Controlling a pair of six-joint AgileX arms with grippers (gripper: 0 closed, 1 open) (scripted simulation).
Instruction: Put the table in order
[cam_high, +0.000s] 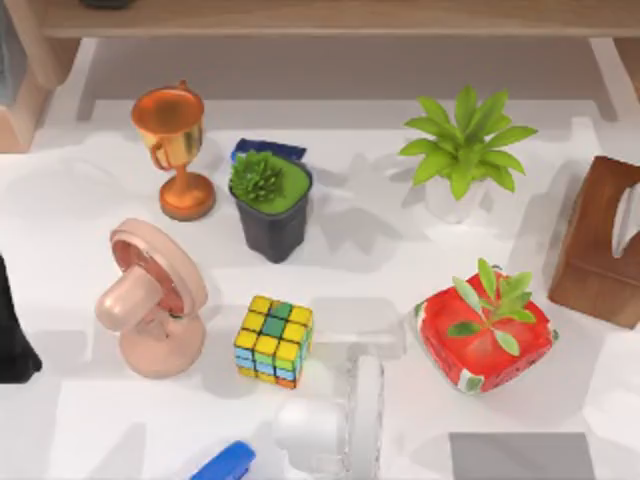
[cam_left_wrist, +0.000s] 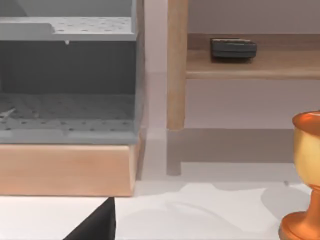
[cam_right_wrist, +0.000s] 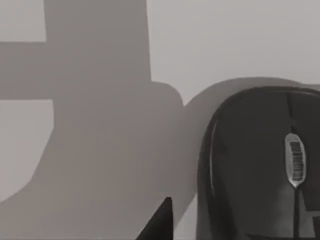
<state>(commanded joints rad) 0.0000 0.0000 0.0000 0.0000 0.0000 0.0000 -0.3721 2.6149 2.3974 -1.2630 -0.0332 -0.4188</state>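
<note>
While objects crowd the table (cam_high: 80, 200) | black mouse (cam_right_wrist: 260, 170) beneath right wrist | jaws: cannot tell

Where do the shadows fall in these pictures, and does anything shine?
Top view: soft grey shadows spread over the white table, one beside the black-potted succulent; the copper trophy glints. Left wrist view: the wooden shelf shades the wall beneath it. Right wrist view: a broad shadow covers the pale surface beside the dark computer mouse.
</note>
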